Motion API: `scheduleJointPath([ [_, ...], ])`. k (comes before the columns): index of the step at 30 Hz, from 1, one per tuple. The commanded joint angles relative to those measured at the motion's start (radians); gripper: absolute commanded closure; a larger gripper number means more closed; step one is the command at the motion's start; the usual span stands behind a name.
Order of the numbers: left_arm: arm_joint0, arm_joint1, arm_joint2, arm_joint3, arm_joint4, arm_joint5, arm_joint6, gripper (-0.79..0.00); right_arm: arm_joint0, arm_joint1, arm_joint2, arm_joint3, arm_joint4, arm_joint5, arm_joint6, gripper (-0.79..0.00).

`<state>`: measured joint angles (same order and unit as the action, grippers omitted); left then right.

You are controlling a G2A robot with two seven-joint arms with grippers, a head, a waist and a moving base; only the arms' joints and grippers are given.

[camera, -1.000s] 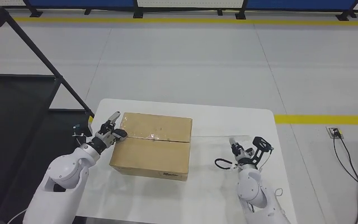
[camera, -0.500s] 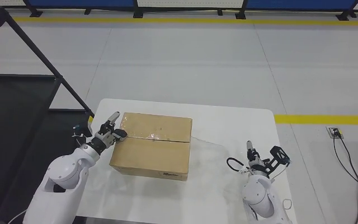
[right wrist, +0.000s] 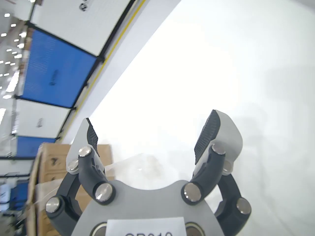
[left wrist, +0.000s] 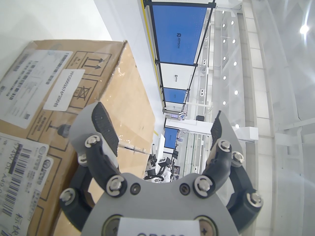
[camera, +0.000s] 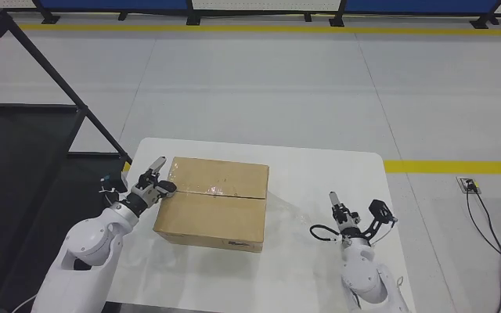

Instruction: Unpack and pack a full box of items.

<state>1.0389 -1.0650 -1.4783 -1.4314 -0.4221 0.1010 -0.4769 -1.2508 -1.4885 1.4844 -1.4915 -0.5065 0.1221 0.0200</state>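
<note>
At the table's left edge, left gripper (camera: 163,175) (left wrist: 160,121): mine, released. The fingers are spread wide with nothing between them. It sits at the left end of the box, one finger just beside that end's upper edge.
Box (camera: 213,205) (left wrist: 128,94) (right wrist: 53,157): closed brown cardboard carton, flaps down and taped along the middle seam. It rests flat on the left half of the table. Printed labels cover the end facing my left wrist.
Clear film (camera: 291,205) (right wrist: 142,160): a crumpled transparent sheet lying on the table just right of the box. I cannot tell whether it touches the carton.
Table (camera: 321,168) (right wrist: 196,50): white top with rounded corners – it carries the box and the film.
Right gripper (camera: 358,207) (right wrist: 152,124): mine, released. The fingers are apart and hold nothing. It is over the table's right front area, well apart from the box, with the film lying between the two.
</note>
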Motion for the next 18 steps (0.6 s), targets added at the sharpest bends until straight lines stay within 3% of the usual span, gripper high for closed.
scheduleJointPath([
  [1,0.002,0.000,-0.001,0.000,-0.001,-0.002,-0.002,-0.785,0.006,-0.006,0.008,0.019,0.187,-0.121,0.038,-0.785],
  [3,0.003,-0.001,0.002,-0.001,-0.002,-0.003,-0.001,-0.785,0.015,-0.005,0.011,0.037,0.264,-0.172,0.101,-0.785],
  [12,0.005,-0.002,-0.004,0.002,0.003,-0.005,-0.006,-0.785,0.015,-0.005,0.011,0.037,0.264,-0.172,0.101,-0.785],
  [15,0.006,-0.002,-0.005,0.001,0.004,-0.007,-0.008,-0.785,0.021,-0.006,0.000,0.035,0.328,-0.152,0.164,-0.785],
  [18,0.007,-0.003,-0.007,-0.001,0.002,-0.009,-0.010,-0.785,0.054,-0.006,0.002,0.068,0.474,-0.107,0.302,-0.785],
])
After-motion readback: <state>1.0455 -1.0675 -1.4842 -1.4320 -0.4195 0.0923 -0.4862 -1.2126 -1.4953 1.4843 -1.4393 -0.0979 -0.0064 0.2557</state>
